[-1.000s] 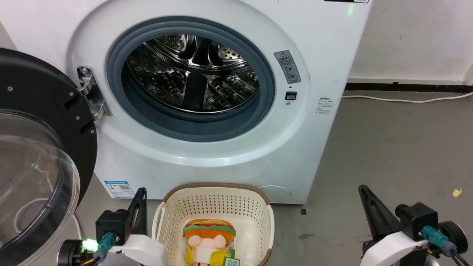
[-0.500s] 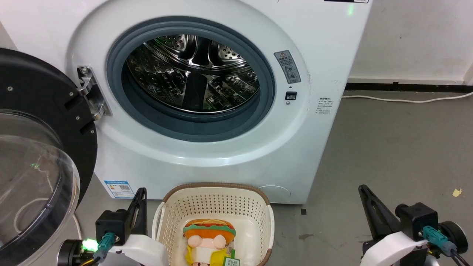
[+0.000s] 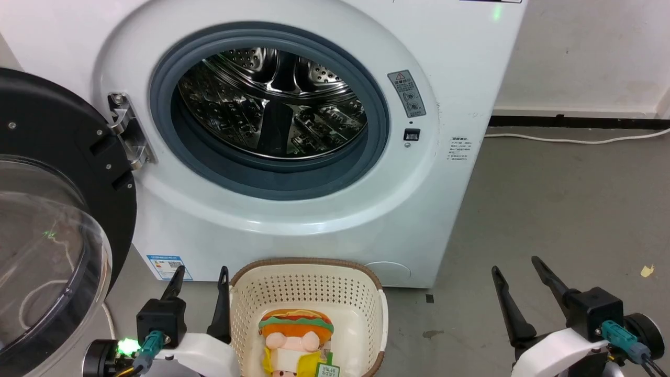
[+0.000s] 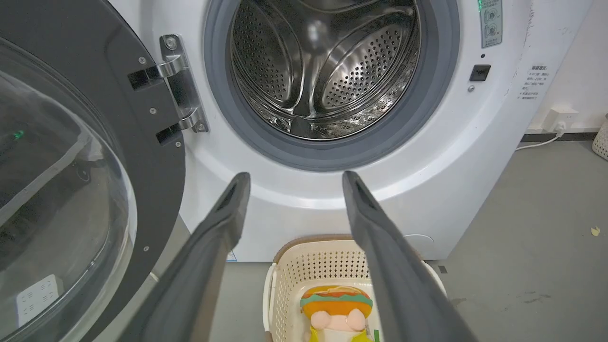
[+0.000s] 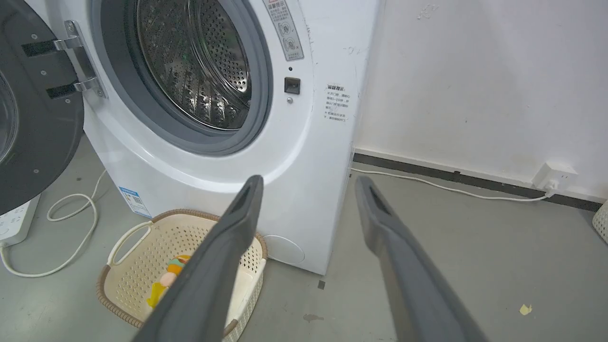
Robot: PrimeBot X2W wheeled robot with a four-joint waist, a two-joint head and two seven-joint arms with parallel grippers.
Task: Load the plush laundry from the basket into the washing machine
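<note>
Two grippers, both empty, fingers spread wide. The left gripper (image 3: 200,272) is just beside the basket's (image 3: 306,262) left wall. The right gripper (image 3: 515,266) is well apart, over the floor (image 3: 565,209). The spread looks like readiness for a grab. The doll (image 3: 296,335) lies face-up on the basket base. The basket sits just in front of the washer (image 3: 324,230), below the open drum (image 3: 272,104). The door (image 3: 52,209) is swung left, so the route up looks clear. The left wrist view puts the doll between its fingers. The right wrist view adds a power strip (image 5: 16,221), a cable (image 5: 427,182) and a wall socket (image 5: 553,173).
</note>
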